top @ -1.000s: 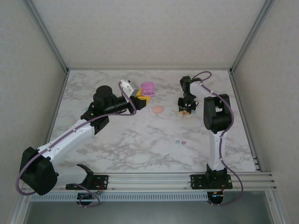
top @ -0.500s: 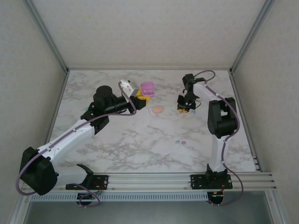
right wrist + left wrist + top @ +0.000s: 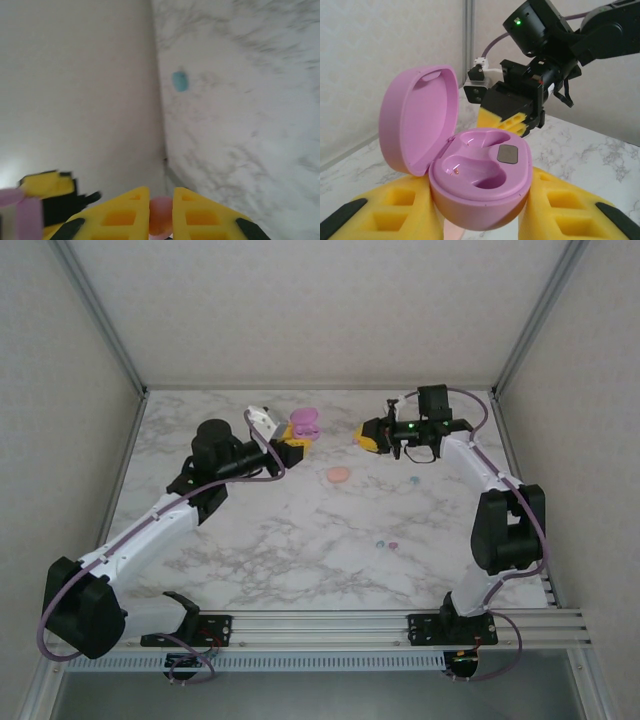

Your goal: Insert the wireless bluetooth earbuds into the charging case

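Overhead rear view; close wrist views share case (image 3: 479,200).

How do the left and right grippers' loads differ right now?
The left gripper holds a broad case, lid open and wells empty; the right gripper pinches a tiny earbud. The case is purplish pink, the earbud paler salmon. Both are pinkish and gripped.

- Open lane between right gripper (image 3: 367,438), pinching pink earbud (image 3: 161,222), and charging case (image 3: 477,185).
- Raised lid (image 3: 415,125) walls case's hinge side.
- Marble table (image 3: 280,540) centre seems mostly free.
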### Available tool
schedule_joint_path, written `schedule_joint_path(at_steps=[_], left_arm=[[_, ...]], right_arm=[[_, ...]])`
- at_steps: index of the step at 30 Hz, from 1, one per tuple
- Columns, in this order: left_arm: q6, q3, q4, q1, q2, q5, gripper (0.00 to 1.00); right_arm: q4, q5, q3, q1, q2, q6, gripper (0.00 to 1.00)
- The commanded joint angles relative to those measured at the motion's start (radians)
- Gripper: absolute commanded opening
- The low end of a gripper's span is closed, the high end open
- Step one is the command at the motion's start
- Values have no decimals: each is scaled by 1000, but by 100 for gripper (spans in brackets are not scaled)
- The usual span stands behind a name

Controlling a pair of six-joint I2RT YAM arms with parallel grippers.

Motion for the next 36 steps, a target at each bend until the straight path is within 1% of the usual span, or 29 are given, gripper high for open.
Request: schedule_joint_path(at_steps=[1, 6, 8, 10, 14, 19, 25, 36], left_arm=[[23, 39, -1, 17, -4, 34, 31], [24, 36, 9, 22, -14, 56, 31], [12, 31, 38, 24, -20, 70, 31], [13, 42, 32, 24, -18, 82, 31], [25, 48, 13, 23, -24, 86, 31], [35, 56, -12, 22, -30, 86, 32], [42, 66, -20, 18, -25, 89, 32], [71, 84, -23, -9, 20, 94, 32]], right_arm=[[202, -186, -8, 3, -38, 172, 14], [187, -262, 28, 24, -59, 153, 14], [103, -279, 62, 39, -67, 84, 14], [11, -285, 105, 56, -74, 15, 14], [-22, -283, 142, 74, -88, 11, 14], [-43, -263, 161, 80, -108, 15, 15], [-25, -236, 160, 90, -130, 32, 15], [-14, -125, 173, 126, -166, 25, 14]])
